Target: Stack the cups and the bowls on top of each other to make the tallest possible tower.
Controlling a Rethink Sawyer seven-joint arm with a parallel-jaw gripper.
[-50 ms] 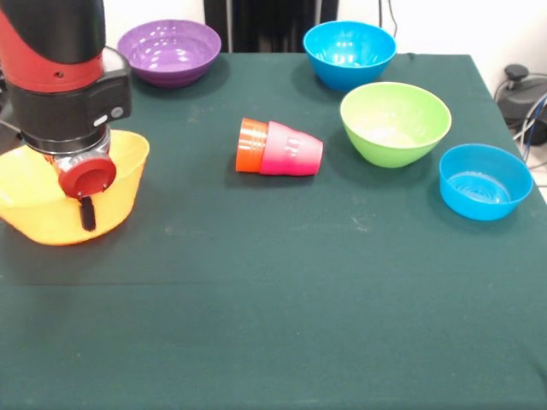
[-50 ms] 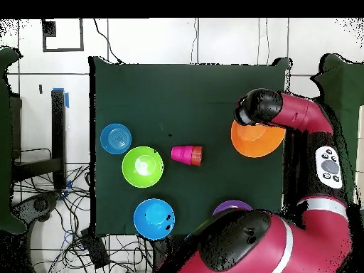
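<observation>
Two nested cups lie on their side at mid-table, the orange cup [image 1: 252,145] [image 2: 197,155] pushed into the red-pink cup [image 1: 297,150] [image 2: 180,153]. My gripper [image 1: 87,213] hangs low over the large orange-yellow bowl [image 1: 34,218] [image 2: 257,142] at the left of the front view, well away from the cups. Nothing shows held in it. From overhead the arm's wrist [image 2: 257,106] covers the gripper. Also on the table are a purple bowl [image 1: 169,51] [image 2: 231,207], a blue bowl [image 1: 349,53] [image 2: 154,217], a lime green bowl [image 1: 395,122] [image 2: 142,166] and a smaller blue bowl [image 1: 485,181] [image 2: 116,138].
The dark green table [image 1: 273,299] has a broad bare stretch toward the front-view camera. In the overhead view the arm's bulk [image 2: 249,245] hides part of the purple bowl. Cables and a stand lie off the table's edge [image 2: 43,199].
</observation>
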